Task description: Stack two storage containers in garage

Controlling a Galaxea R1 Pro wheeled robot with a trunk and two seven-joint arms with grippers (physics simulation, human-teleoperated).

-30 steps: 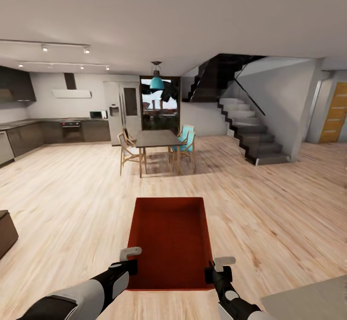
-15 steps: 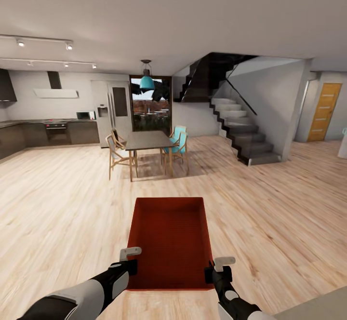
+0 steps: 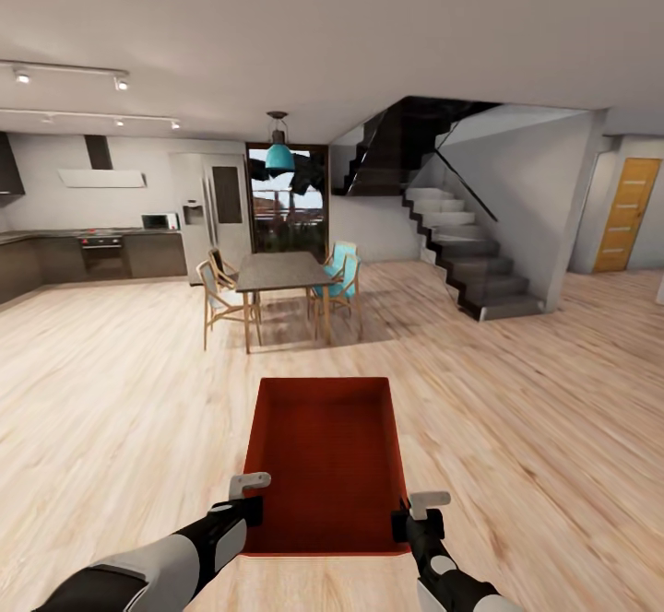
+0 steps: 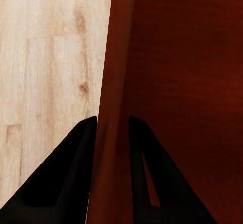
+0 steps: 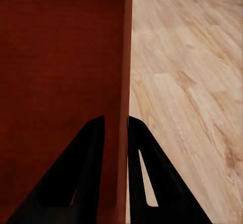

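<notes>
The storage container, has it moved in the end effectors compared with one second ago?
No. The storage container sits the same between both end effectors; only the background, like the dining table, shifted, so the camera moved.

The place was an open-plan home with a light wood-plank floor (image 3: 111, 391). Far ahead of the two claws stood a dining table (image 3: 282, 273) with wooden chairs (image 3: 219, 299) under a teal pendant lamp (image 3: 279, 157). Beyond the left claw ran kitchen cabinets (image 3: 83, 257) and a fridge (image 3: 210, 211); beyond the right, a staircase (image 3: 466, 257) and an orange door (image 3: 630, 216).
</notes>
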